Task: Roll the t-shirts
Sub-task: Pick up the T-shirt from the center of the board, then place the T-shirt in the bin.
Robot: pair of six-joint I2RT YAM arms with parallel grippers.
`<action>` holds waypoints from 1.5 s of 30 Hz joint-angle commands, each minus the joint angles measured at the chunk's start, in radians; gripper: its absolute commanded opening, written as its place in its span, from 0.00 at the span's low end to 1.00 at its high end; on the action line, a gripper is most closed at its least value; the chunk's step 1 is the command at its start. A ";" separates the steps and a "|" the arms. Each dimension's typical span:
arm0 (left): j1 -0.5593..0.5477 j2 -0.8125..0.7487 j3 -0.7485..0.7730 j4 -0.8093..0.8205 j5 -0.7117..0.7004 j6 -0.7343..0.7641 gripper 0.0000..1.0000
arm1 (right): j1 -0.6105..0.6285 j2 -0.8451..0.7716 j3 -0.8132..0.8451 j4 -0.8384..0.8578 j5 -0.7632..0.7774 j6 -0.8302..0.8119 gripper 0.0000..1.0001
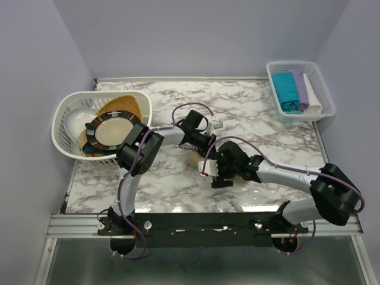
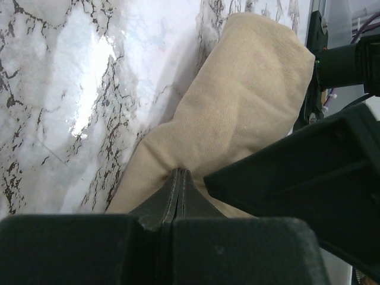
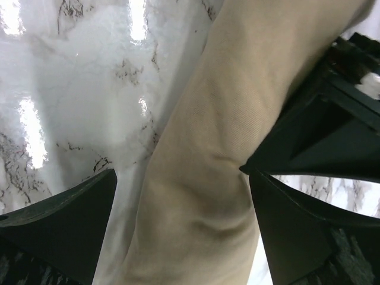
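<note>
The beige t-shirt is a soft, matte, finely woven cloth gathered into a thick, rounded bundle. It lies on the glossy white surface with dark marble veining, near its middle, and is mostly hidden under the two wrists in the top view. The left hand has its black fingers pressed fully together, and the cloth puckers where their tips pinch one end of the bundle. The right hand is spread wide and straddles the bundle. One finger stands clear on the marble side, and the other is against the cloth's far flank. At the far right corner a white plastic lattice rectangular basket holds a teal t-shirt, a lilac t-shirt and a white t-shirt, side by side as rolls. At the left edge a white oval basket holds a round tan plate with a dark patterned rim, among a white bowl and tan woven-looking items.
</note>
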 commanded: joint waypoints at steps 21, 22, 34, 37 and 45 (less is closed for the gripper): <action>0.227 -0.003 0.470 -0.326 0.016 -0.007 0.04 | -0.022 0.217 0.123 -0.124 -0.041 -0.008 0.01; 0.243 -0.013 0.499 -0.349 0.027 0.003 0.05 | -0.042 0.206 0.158 -0.159 -0.082 0.014 0.01; 0.410 -0.221 0.541 -0.422 0.065 0.007 0.08 | -0.344 0.129 0.534 -0.307 0.081 0.020 0.01; 0.418 -0.261 0.506 -0.429 0.061 0.021 0.09 | -0.446 0.146 0.599 -0.250 0.149 0.005 0.00; 0.418 -0.287 0.452 -0.420 0.073 0.011 0.09 | -0.709 0.331 0.905 -0.039 0.357 0.002 0.00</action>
